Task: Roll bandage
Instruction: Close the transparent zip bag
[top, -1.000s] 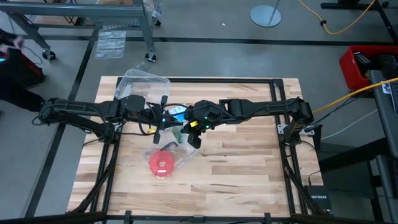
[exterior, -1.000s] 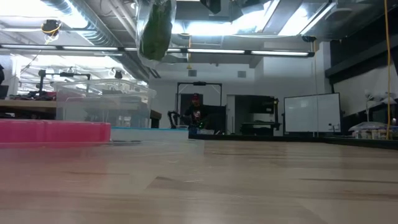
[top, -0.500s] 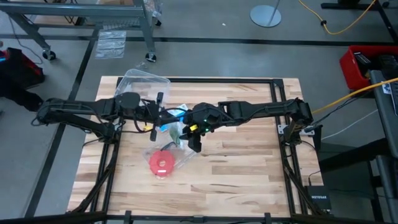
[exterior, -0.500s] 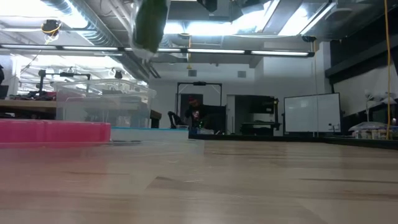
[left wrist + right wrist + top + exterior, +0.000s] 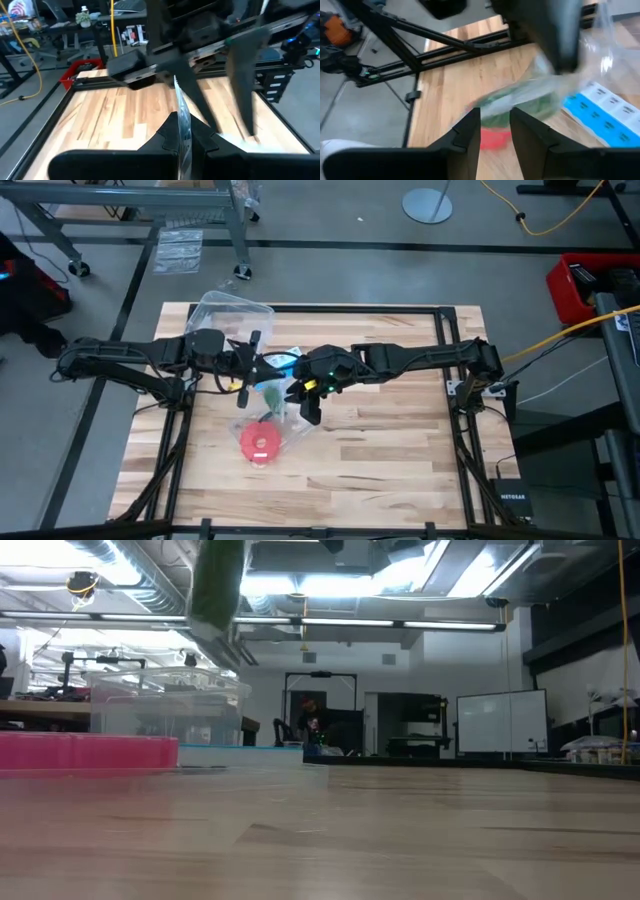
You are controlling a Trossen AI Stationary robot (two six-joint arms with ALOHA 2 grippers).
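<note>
The dark green bandage (image 5: pixel 272 398) (image 5: pixel 520 104) (image 5: pixel 218 585) sits bunched inside a clear plastic bag (image 5: pixel 288 423). The bag hangs above the table's middle from my left gripper (image 5: pixel 252 375) (image 5: pixel 181 127), which is shut on it. My right gripper (image 5: pixel 306 406) (image 5: pixel 495 122) is just to the right of the bag. It is open, with nothing between its fingers and the bandage a little beyond its tips. My left gripper pinches a thin edge of the clear bag's film (image 5: pixel 181 107) between its two shut fingers. The fingers come about level from the table's left. The bag hangs below them with the bandage in it, clear of the table.
A red round disc (image 5: pixel 258 443) lies on clear plastic just nearer than the bag. A blue-and-white pill box (image 5: pixel 281 364) (image 5: pixel 600 119) lies under the arms. A clear plastic tub (image 5: pixel 228 315) stands at the far left. The right half of the table (image 5: pixel 400 450) is bare wood.
The hanging bag with the bandage has swung toward the table's left, away from my right gripper's fingers, and stays clear of the table. Both arms have kept nearly still.
</note>
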